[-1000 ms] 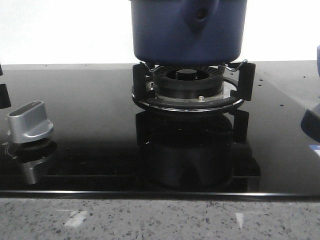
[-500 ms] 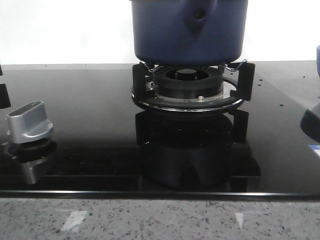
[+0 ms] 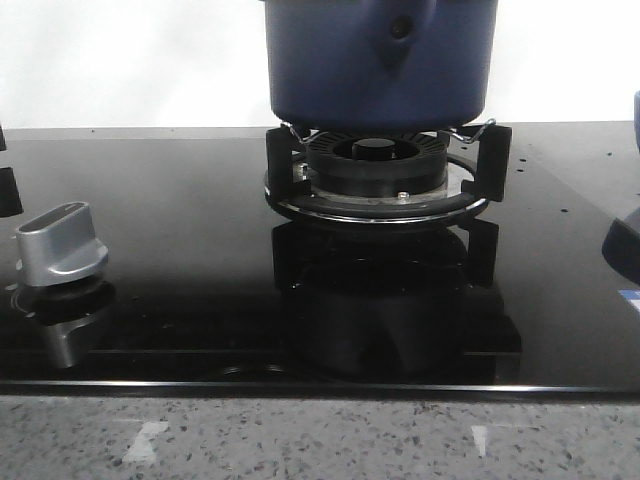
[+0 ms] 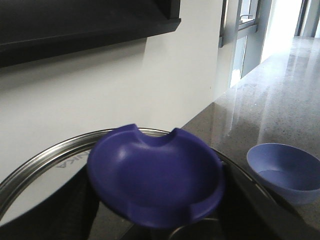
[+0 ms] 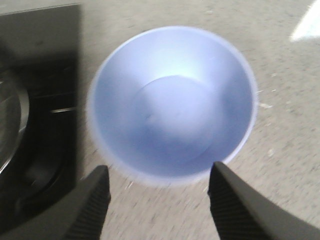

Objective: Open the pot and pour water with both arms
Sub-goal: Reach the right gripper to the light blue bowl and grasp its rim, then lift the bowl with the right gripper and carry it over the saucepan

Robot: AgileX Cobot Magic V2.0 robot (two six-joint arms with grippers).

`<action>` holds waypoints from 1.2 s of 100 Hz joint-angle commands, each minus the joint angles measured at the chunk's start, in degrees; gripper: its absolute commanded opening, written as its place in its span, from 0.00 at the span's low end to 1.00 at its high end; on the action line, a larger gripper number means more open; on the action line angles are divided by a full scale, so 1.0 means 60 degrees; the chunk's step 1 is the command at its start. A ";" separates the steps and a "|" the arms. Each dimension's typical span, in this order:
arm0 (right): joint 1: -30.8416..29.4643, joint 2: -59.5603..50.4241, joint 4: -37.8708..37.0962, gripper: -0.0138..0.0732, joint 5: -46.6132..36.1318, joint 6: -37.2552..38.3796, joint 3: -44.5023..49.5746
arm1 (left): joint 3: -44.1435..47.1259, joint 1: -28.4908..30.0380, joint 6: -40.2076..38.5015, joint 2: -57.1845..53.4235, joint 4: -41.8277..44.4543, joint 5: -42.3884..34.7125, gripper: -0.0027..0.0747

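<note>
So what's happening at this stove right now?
A dark blue pot sits on the burner. The left wrist camera looks closely onto the lid and its blue knob; its fingers are on both sides of the knob. The right gripper hangs open over a light blue bowl on the counter beside the stove.
</note>
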 commanded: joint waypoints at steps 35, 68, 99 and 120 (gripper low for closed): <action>-0.1941 0.3089 -0.0274 0.61 0.0099 -0.0145 -0.1779 | -0.0383 0.0651 -0.0280 -0.0610 -0.0833 0.0508 0.38; -0.1957 0.4327 -0.0110 0.50 -0.0024 -0.0165 -0.1779 | -0.0383 0.0651 -0.0280 -0.0610 -0.0833 0.0508 0.38; -0.1957 0.4356 -0.0065 0.07 0.0041 -0.0165 -0.1779 | -0.0383 0.0651 -0.0280 -0.0610 -0.0833 0.0508 0.38; -0.1797 0.3985 0.0241 0.09 0.0417 -0.0269 -0.2389 | -0.0383 0.0651 -0.0280 -0.0610 -0.0833 0.0508 0.38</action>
